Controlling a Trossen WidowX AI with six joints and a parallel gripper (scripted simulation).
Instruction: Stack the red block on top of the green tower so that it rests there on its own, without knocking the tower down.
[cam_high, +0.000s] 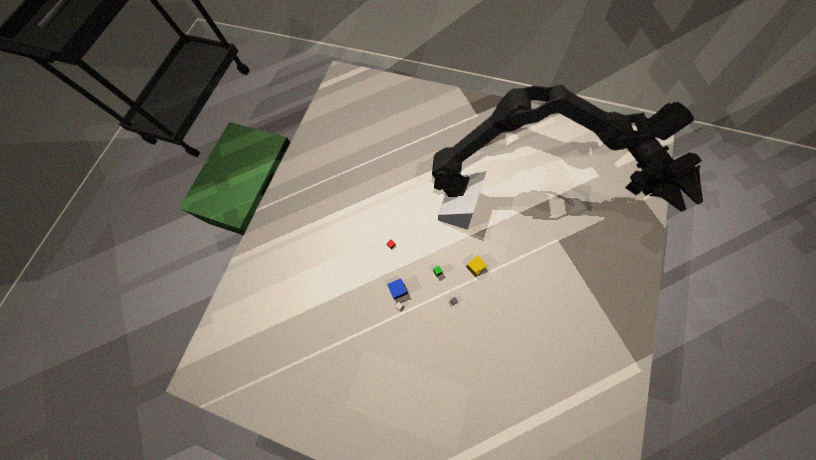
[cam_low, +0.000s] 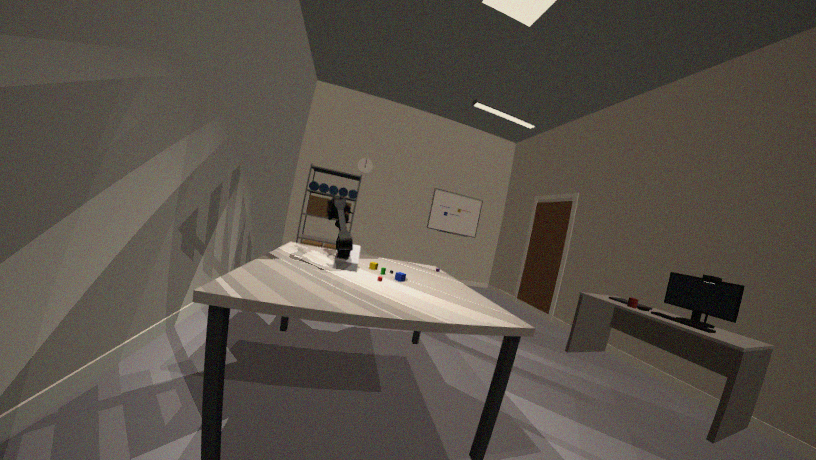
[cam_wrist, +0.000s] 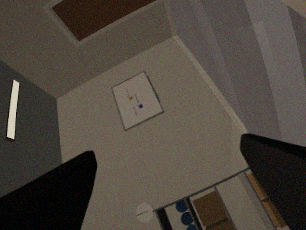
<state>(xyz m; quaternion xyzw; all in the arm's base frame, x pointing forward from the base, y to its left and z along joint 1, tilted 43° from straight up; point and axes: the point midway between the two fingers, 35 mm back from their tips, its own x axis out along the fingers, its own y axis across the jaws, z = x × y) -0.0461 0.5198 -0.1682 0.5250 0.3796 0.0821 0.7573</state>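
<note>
Top view, left to right. The red block (cam_high: 390, 244) (cam_low: 380, 278) lies on the table (cam_high: 514, 365) (cam_low: 342, 297), well apart from the claw (cam_high: 691, 201) (cam_wrist: 168, 147) and to its left. It is turned corner-on, diamond-like; its outline appears nearly square, so no long axis can be told. The green tower (cam_high: 437, 270) (cam_low: 383, 270), nearer the claw than the red block, stands upright, its long axis vertical in the exterior view. The black arm (cam_high: 594, 108) (cam_low: 342, 225) rises from a pale box (cam_high: 461, 202) (cam_low: 346, 264), left of the claw, and arches rightward; its wrist bends toward the lower right. The claw's fingers are spread wide, with nothing between them; in the wrist view they frame a wall bearing a whiteboard (cam_wrist: 137, 101) (cam_low: 454, 213).
</note>
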